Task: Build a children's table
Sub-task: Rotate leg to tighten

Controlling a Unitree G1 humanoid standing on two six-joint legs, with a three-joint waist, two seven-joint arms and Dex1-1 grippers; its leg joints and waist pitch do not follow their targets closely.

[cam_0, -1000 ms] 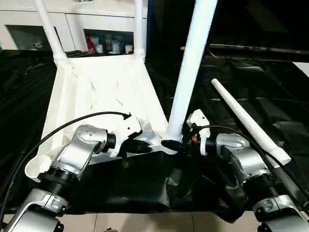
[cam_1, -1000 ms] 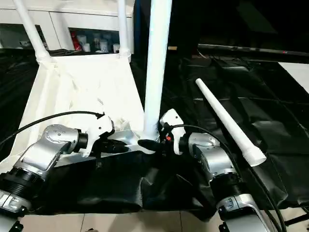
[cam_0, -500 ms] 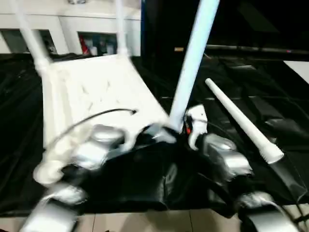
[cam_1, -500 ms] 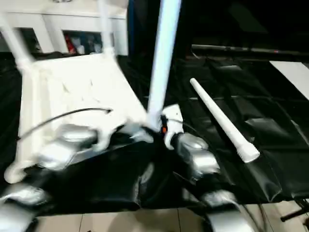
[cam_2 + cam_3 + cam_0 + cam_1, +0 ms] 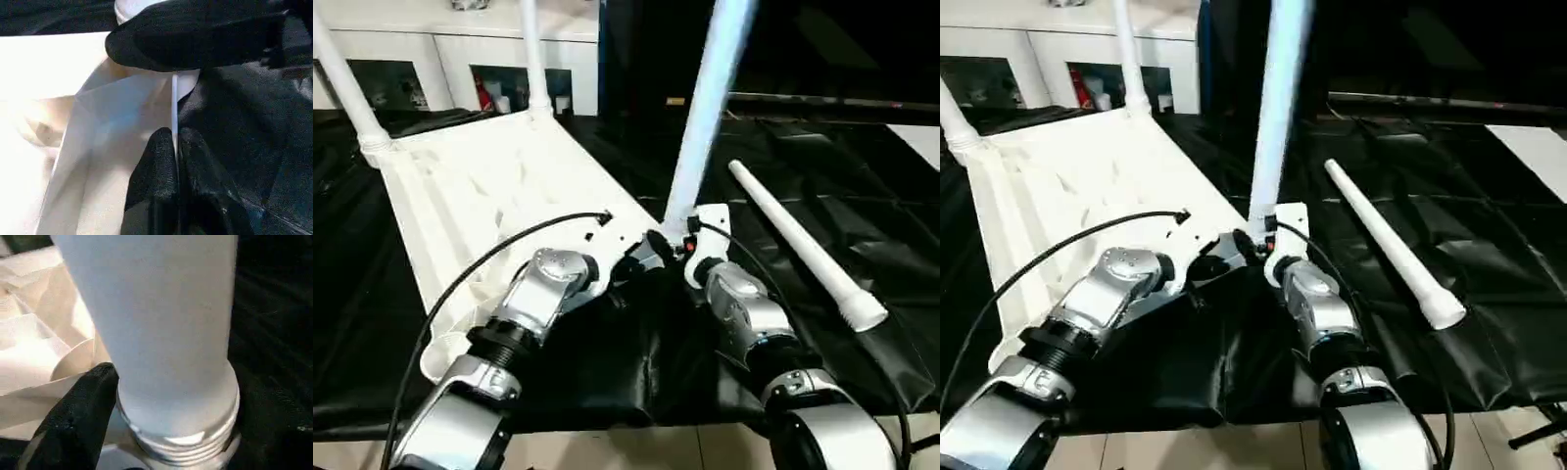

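White plastic rectangular table top (image 5: 480, 186) lies upside down, ribbed underside up, on a black crinkled sheet (image 5: 822, 176) that covers the work surface. Two white tubular legs stand in its far corner sockets: the far-left leg (image 5: 347, 88) and the far-right leg (image 5: 532, 59). A third white tubular leg (image 5: 705, 117) rises, slightly tilted, from the near-right corner socket (image 5: 186, 450); in the right wrist view its threaded collar sits at the socket mouth. A fourth white tubular leg (image 5: 793, 245) lies loose on the black sheet, to the right of the table top and apart from it, flared end toward the robot.

Left gripper (image 5: 175, 147): fingers pressed together, pinching a thin upright rib (image 5: 174, 103) of the table top near the near-right corner.

Right gripper (image 5: 656, 245): positioned at the base of the third leg. One black finger (image 5: 73, 426) lies against the collar on one side. The second finger is hidden, so the grip on the leg cannot be confirmed.

Behind the table top, a white cabinet (image 5: 460, 39) with open shelves holds small objects.
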